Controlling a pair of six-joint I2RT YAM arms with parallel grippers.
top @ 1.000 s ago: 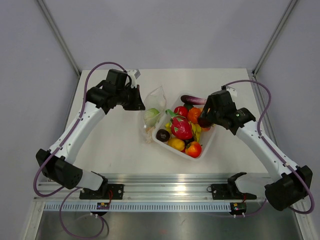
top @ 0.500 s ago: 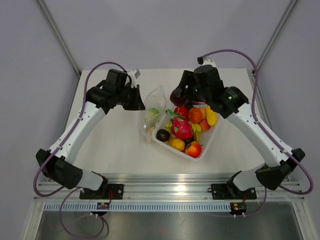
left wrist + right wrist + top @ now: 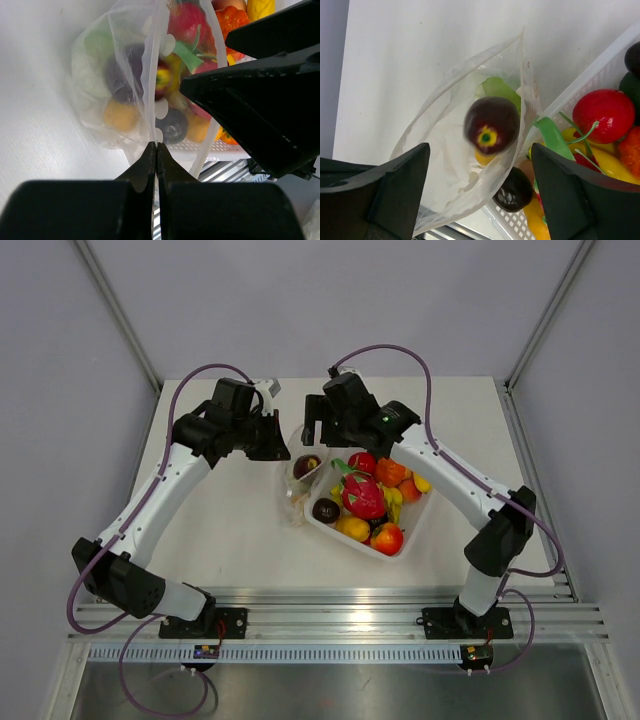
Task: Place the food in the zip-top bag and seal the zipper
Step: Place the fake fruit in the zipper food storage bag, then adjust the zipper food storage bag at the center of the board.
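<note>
The see-through zip-top bag (image 3: 306,462) lies left of the tray, its mouth held up and open. My left gripper (image 3: 281,448) is shut on the mouth edge, pinching the clear zipper strip (image 3: 150,70) between its fingertips (image 3: 156,145). My right gripper (image 3: 317,430) hovers open over the mouth (image 3: 480,150), holding nothing. A dark purple fruit (image 3: 491,124) with a yellow-green end sits loose in the bag mouth, blurred. Green, purple and orange pieces show through the bag (image 3: 112,85). The pink dragon fruit (image 3: 363,495) and other fruits lie in the tray.
The white perforated tray (image 3: 412,525) stands right of the bag, touching it, with red, orange, yellow and dark fruits. Its wall shows in the right wrist view (image 3: 592,87). The right gripper's black fingers (image 3: 250,100) fill the right of the left wrist view. A metal rail runs along the near edge.
My right arm swung left from the tray to above the bag with a dark purple fruit, then opened; the fruit is now in the bag mouth. The left arm has not moved.
</note>
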